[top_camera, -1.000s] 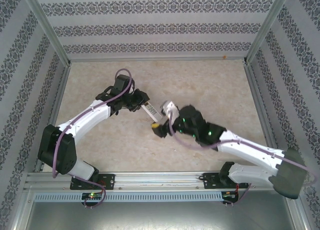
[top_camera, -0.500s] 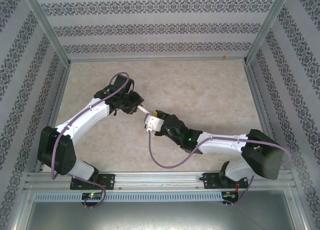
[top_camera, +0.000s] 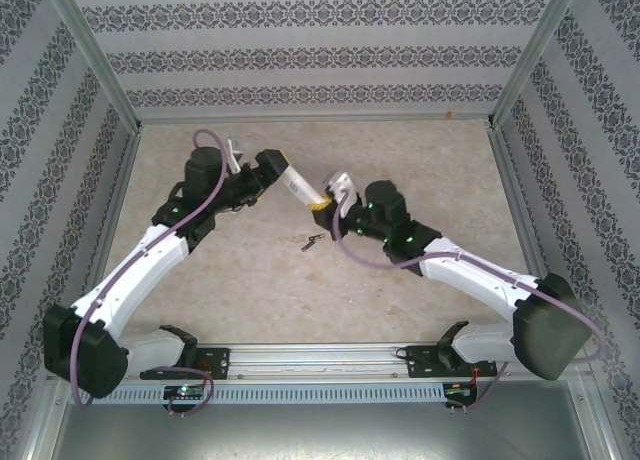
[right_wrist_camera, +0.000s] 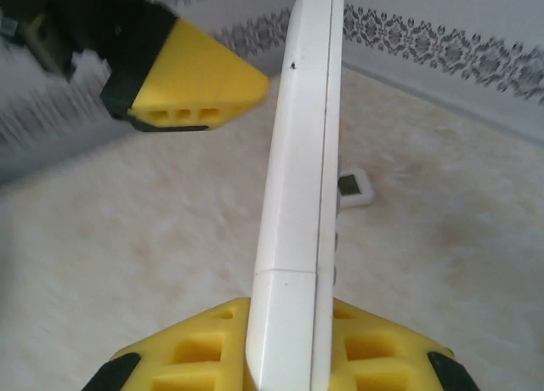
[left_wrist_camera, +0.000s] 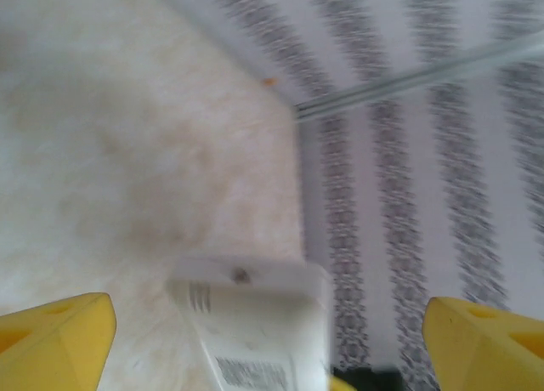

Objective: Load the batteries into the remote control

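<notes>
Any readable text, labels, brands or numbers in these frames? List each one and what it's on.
None legible.
On the remote, left wrist view: a dark printed block like a barcode label near its lower end, too blurred to read.
On the remote, same view: short dark marks by its upper left corner, too blurred to read.
On the white piece beyond the remote, right wrist view: a dark square, no text to be made out.

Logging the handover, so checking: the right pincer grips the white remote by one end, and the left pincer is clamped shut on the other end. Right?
Not quite. The left pincer is open: the left wrist view shows its yellow fingers wide apart, with a gap on each side of the remote. The right pincer does grip the remote by one end.
</notes>
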Robot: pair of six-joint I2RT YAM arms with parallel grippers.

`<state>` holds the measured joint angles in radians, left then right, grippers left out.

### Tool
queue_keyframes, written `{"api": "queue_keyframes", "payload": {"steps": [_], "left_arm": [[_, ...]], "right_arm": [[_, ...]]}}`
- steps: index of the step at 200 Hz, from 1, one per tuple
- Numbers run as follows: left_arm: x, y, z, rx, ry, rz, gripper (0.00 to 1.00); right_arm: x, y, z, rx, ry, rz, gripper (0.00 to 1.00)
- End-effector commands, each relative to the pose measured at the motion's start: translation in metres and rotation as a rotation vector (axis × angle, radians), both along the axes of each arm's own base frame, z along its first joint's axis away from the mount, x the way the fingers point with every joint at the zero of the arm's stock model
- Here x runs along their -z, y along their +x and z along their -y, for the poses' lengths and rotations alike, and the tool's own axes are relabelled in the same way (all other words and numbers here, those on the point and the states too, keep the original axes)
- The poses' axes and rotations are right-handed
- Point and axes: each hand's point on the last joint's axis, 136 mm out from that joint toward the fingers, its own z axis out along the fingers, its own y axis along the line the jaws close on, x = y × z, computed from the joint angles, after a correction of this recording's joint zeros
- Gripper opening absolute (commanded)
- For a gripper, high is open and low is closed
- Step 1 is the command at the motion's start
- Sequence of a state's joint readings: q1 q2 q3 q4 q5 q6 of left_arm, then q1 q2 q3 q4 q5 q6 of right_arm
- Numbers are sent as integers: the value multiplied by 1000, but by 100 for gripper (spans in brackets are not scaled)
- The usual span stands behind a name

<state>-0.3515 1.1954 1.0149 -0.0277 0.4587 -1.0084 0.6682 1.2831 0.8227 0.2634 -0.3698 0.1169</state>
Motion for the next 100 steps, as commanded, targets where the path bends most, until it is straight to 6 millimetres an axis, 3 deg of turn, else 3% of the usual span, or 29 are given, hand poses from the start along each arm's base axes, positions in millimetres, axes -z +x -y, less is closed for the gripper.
{"api": "queue_keyframes", "payload": {"steps": [1,38,70,100], "left_arm": [[-53,-9,9,191,-48,300,94],[-70,-6,11,284,-266,342,93],[-68,-3,18,343,-374,339,76],[-66,-5,24,373,-384,342,54]], "right_arm": [[-44,-24,-3,-135,289,-370,12],[-88,-13,0,-158,477,-491,14],[-108,-13,-10,-214,550,-542,14],[-108,-9,-22,-217,551,-550,14]]}}
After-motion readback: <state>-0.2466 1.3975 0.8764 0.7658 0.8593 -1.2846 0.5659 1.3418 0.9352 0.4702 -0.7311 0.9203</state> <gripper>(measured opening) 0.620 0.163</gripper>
